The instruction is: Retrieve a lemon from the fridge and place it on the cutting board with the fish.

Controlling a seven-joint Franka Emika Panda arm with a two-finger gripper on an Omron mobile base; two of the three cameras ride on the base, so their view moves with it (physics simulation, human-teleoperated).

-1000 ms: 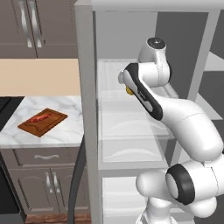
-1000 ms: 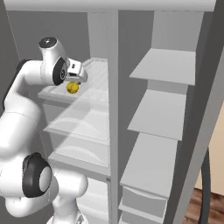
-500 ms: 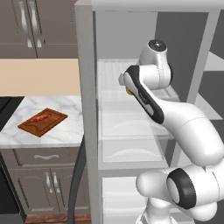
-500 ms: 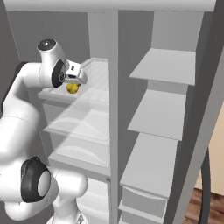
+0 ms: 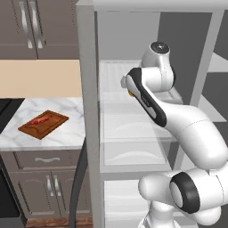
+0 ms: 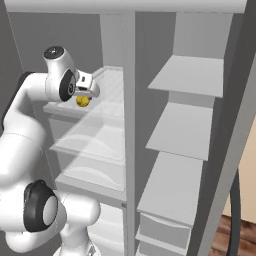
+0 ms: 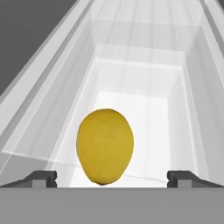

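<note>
- Two doors of the fridge [image 5: 87, 111] stand open in front of you, so its clear shelves can be reached from the base; the arm goes in at the upper shelf [image 6: 107, 95] of the left compartment because the fruit lies there.
- The surface [image 5: 67, 116] of marble is to the left of the fridge, well apart from the arm. In my judgement you will need to pull the arm out and turn left, maybe drive, to reach it.
- The cutting board [image 5: 44, 124] lies flat on that surface and it carries the fish [image 5: 41, 120], a small red piece near its far side. The rest of the board is free, so there is room for the fruit beside the fish.
- The gripper [image 7: 112, 177] is wide open and holds nothing. Its two tips stand on both sides of the lemon, with clear space on each side, and it points down at the shelf.
- The lemon [image 7: 105, 145] rests on the clear shelf, just in front of the gripper and a little left of the middle between the tips. In the right base view it shows as a yellow spot [image 6: 82, 101] directly under the hand.
- Compared with one second ago, the hand has hardly moved, while the lemon has stayed in its place and the gripper has stayed equally wide.
- I judge the grasp is not yet done: the tips must go further around the fruit before closing, and a round fruit can roll away if one tip pushes it first.
</note>
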